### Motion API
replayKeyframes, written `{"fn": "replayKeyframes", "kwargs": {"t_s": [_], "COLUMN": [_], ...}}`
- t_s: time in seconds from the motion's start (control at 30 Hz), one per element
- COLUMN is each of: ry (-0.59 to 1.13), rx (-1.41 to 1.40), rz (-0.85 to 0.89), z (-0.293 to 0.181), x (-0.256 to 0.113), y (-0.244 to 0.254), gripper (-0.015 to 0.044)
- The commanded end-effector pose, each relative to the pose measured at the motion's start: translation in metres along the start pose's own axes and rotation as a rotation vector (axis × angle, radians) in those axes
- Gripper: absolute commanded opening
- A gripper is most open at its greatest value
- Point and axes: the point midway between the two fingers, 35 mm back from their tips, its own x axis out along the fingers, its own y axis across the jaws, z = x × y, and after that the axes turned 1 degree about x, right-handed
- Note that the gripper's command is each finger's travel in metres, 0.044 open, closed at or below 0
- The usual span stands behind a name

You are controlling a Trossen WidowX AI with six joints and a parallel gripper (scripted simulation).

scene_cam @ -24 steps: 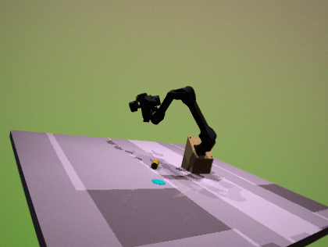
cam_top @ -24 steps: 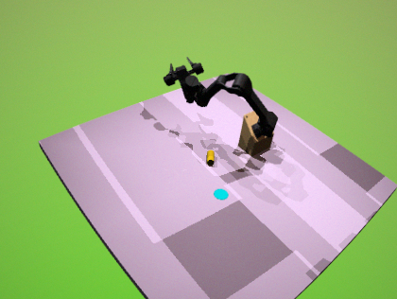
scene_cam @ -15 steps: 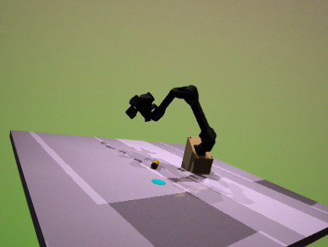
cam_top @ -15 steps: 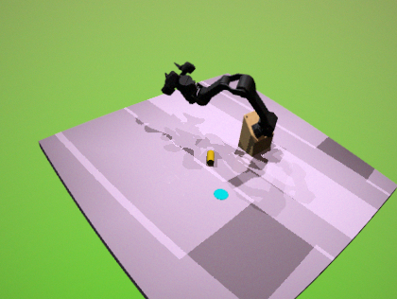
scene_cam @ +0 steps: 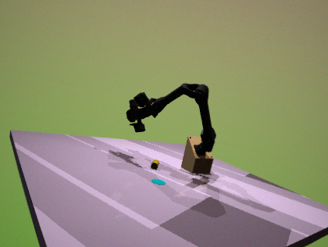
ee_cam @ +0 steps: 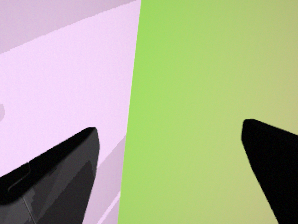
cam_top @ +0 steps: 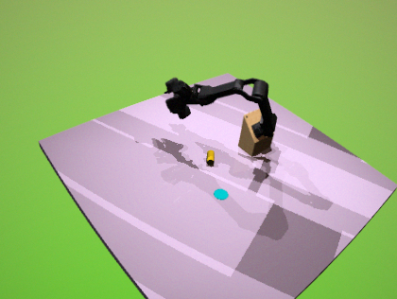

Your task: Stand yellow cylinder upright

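The yellow tall cylinder [cam_top: 211, 156] [scene_cam: 155, 162] lies on its side on the table, its darker end toward the top and exterior views. The flat cyan circle [cam_top: 220, 194] [scene_cam: 158, 182] lies nearer the top and exterior views than the cylinder, with nothing on it. My gripper [cam_top: 169, 96] [scene_cam: 132, 116] [ee_cam: 170, 133] is open and empty, raised high above the table, to the left of the cylinder in the top and exterior views. In the wrist view the two dark fingers stand wide apart; neither the cylinder nor the circle shows there.
The arm's base stands on a brown block [cam_top: 249, 134] [scene_cam: 191, 158], to the right of the cylinder in the top and exterior views. The pale table [cam_top: 113, 189] [scene_cam: 78, 187] carries bands of light and shadows of the arm. Its edge crosses the wrist view, with green ground beyond.
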Motion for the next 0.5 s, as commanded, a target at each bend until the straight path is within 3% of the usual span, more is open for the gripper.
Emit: {"fn": "replayKeyframes", "kwargs": {"t_s": [0.0,0.47], "ry": [-0.089,-0.386], "rx": [-0.227,-0.511], "rz": [0.298,0.947], "z": [0.018,0.027], "x": [-0.044,-0.197], "y": [0.052,0.155], "gripper": [0.0309,0.0309]}}
